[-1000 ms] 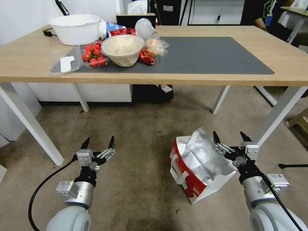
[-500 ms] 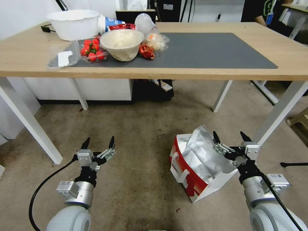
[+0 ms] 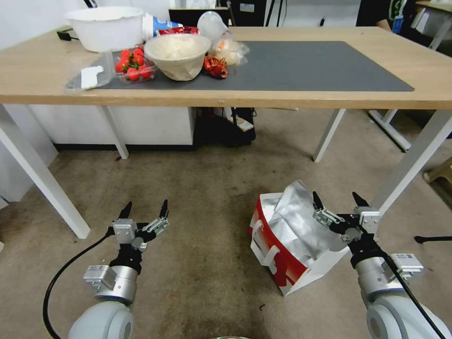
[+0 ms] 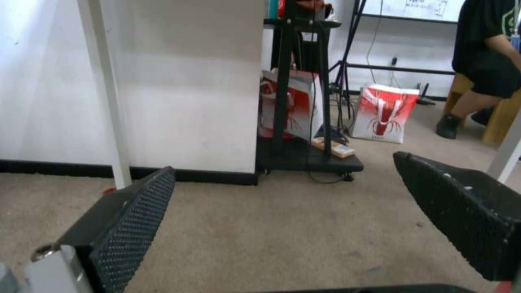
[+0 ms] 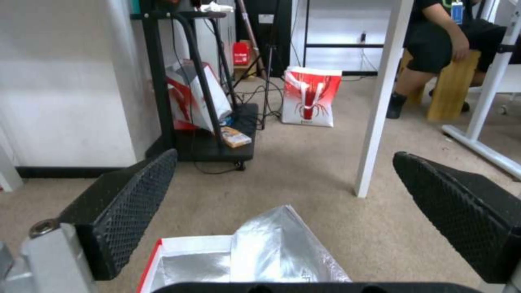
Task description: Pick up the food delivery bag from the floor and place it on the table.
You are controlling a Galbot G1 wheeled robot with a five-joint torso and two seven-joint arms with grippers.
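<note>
Right tool (image 3: 339, 203) hangs wide open just over the food delivery bag (image 3: 287, 245), which sits tilted on the floor (image 3: 207, 188) short of the bench (image 3: 282, 96); left tool (image 3: 145, 213), also spread open, waits well apart. Risk here: fingers pinch loose foil lining rather than a strap handle (image 3: 266, 256), and the bag tears or tips. The bag's contents are hidden under the foil.

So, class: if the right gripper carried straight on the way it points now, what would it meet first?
Probably the white table leg. The open right gripper hangs above the bag and points across bare carpet, though depth is unclear.
</note>
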